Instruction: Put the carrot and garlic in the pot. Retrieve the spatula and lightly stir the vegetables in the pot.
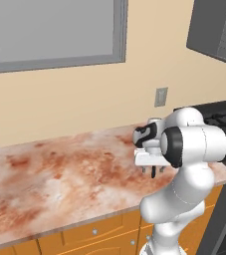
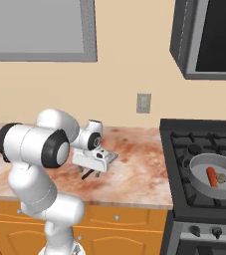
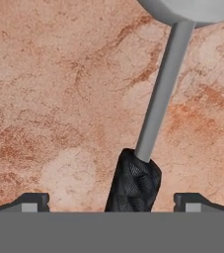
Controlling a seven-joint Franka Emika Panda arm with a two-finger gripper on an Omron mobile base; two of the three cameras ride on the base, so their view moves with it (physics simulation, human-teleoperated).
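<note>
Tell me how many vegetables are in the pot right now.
2: a carrot lies in the middle of the pot on the stove, and a garlic bulb sits just beside it.

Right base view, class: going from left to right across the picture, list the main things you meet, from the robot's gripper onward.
Gripper over the counter → wall outlet → pot on the stove → carrot → garlic.

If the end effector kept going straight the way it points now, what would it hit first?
Most likely the spatula: its dark handle lies between the open end effector's tips, on the counter. How far off it lies is unclear.
</note>
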